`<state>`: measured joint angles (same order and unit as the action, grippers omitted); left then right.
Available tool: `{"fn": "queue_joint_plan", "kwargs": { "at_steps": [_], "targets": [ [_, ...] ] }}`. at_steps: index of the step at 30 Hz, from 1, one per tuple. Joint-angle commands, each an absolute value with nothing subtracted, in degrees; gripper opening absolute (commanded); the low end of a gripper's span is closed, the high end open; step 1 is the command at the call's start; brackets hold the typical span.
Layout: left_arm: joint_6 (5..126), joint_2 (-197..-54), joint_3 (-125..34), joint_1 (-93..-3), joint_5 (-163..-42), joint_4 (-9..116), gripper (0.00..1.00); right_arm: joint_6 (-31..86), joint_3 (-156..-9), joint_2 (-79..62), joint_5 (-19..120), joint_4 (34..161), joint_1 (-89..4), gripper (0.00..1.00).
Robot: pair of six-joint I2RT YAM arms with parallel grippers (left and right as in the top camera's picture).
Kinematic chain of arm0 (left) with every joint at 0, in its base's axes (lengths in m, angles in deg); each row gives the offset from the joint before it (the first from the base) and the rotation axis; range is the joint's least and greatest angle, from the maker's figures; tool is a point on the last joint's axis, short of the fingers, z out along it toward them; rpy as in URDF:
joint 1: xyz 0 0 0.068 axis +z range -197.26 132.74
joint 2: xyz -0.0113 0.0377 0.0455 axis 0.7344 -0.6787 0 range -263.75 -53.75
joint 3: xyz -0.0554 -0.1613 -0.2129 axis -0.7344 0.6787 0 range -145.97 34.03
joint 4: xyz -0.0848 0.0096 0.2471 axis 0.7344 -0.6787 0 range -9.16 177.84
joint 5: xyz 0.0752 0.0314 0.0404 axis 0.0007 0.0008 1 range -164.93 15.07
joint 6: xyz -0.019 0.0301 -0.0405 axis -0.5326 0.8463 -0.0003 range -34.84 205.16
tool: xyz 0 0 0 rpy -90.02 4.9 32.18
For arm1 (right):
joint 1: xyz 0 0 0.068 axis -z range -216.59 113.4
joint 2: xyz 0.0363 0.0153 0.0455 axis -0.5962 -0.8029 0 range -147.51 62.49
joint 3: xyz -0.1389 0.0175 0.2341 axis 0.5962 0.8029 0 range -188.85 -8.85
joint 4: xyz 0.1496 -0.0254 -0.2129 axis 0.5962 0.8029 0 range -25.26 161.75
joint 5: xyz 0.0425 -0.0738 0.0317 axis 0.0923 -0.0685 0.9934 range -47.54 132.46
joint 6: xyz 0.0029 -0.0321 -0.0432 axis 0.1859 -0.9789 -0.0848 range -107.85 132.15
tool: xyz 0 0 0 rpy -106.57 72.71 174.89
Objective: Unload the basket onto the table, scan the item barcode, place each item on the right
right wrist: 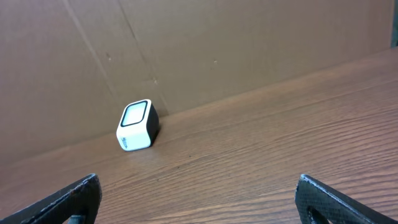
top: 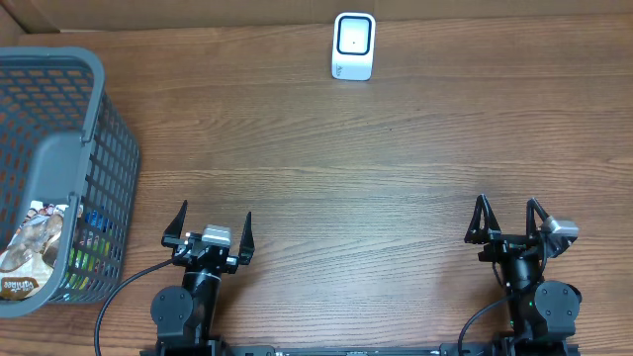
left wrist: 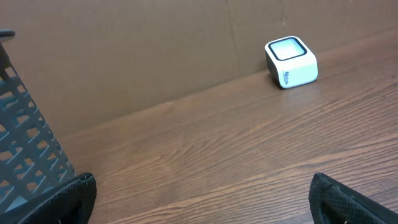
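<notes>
Nearest to us are the dark fingertips (left wrist: 59,198) of the left hand (top: 212,223), which fill the two lower corners of its wrist view. They stand far apart, with bare wood between them. We see the same in the right wrist view, where the two tips of the right hand (top: 507,213) sit at the bottom corners. Both hands are spread wide and neither grips anything. From above, both are low at the near edge of the desk (top: 346,178), well apart from each other, with their fingers pointing toward the far side.

The scanner (top: 353,44) is a small white block with a dark-framed pale window on top. It stands at the far edge of the desk, close to the brown cardboard wall (right wrist: 249,43) behind it. It is well away from both hands and lies roughly between their lines of reach.

The goods to be scanned lie in the grey mesh basket (top: 94,109) at the far left of the desk, beside the left hand but not touching it. At its near end we can make out a packet (top: 35,249) printed in brown and white. To the right of the packet, some brightly coloured packaging shows through the mesh. We cannot tell from here where any barcode sits.
</notes>
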<state>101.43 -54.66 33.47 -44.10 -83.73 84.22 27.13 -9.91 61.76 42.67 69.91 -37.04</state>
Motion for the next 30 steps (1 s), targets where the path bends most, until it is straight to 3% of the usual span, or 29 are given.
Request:
{"fn": "queue_joint_plan", "kwargs": {
  "at_steps": [1,30],
  "targets": [
    [100.36,-54.00,33.75,-43.51,-83.77,84.22,1.00,27.15,-9.30,62.32,43.02,69.56,-36.96,1.00],
    [100.36,-54.00,33.75,-43.53,-84.14,84.27,1.00,27.17,-9.30,62.32,43.04,69.56,-36.96,1.00]
  ]
}}
